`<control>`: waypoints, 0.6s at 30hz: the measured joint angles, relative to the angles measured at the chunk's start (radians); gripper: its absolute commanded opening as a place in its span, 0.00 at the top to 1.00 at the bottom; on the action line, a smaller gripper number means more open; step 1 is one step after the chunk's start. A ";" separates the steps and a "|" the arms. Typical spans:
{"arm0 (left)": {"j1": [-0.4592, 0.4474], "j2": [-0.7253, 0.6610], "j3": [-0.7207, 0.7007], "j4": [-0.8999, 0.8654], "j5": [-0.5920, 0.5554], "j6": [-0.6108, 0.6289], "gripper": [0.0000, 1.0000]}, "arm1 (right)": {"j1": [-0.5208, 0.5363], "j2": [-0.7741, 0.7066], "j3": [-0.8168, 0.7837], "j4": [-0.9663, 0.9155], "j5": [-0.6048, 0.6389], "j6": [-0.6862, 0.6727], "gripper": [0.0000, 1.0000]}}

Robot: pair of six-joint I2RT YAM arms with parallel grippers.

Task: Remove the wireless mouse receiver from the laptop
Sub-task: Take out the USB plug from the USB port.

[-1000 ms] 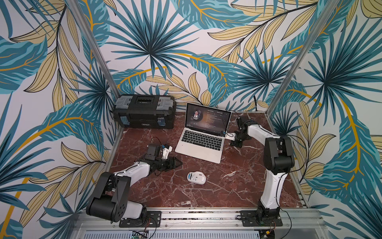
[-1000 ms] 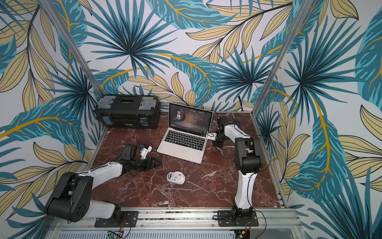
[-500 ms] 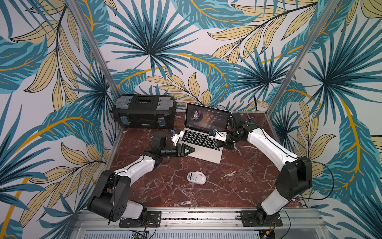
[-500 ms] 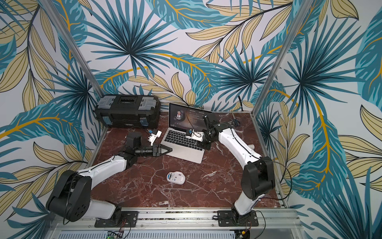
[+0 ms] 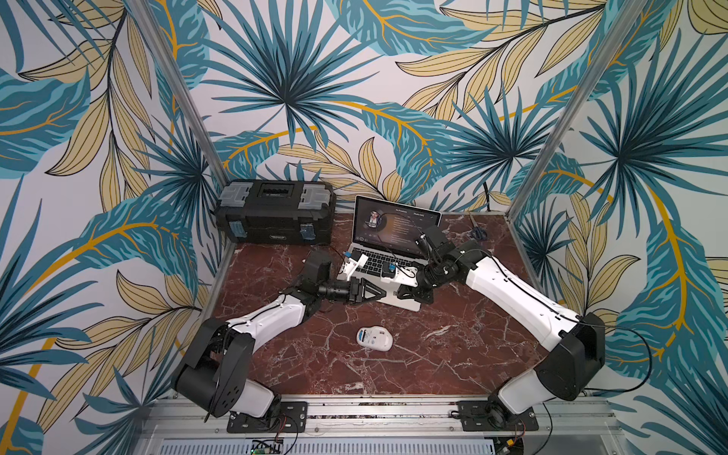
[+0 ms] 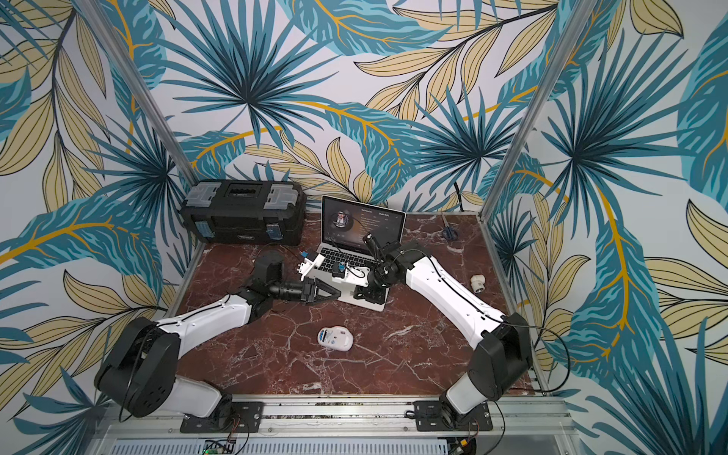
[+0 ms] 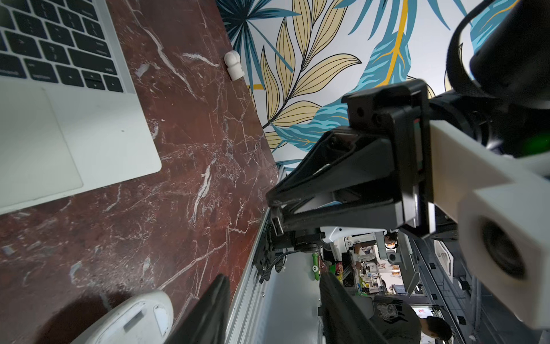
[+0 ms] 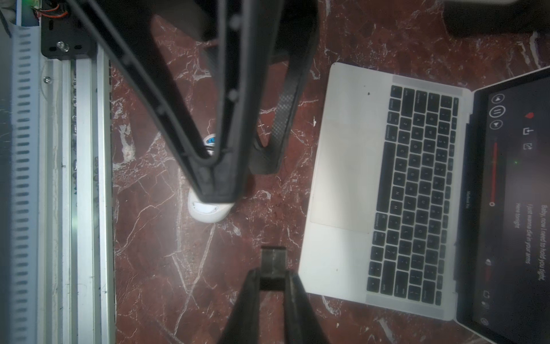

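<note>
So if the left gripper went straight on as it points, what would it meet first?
Likely the receiver held by the right gripper, which faces the left gripper head-on; the gap is hard to judge.

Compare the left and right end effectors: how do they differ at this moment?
The left end effector is open and empty; the right end effector is shut on the receiver. The left end effector reaches in from the toolbox side, the right end effector from the opposite side. Both are black with tapered fingers, and they face each other tip to tip near the front of the laptop.
</note>
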 measured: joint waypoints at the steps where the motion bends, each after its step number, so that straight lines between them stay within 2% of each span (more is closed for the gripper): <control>1: -0.003 0.002 0.000 0.004 0.000 0.000 0.47 | 0.005 0.000 0.000 -0.001 0.000 0.000 1.00; 18: -0.044 0.031 0.011 0.050 0.003 -0.003 0.47 | 0.058 0.039 0.035 -0.011 0.020 0.008 1.00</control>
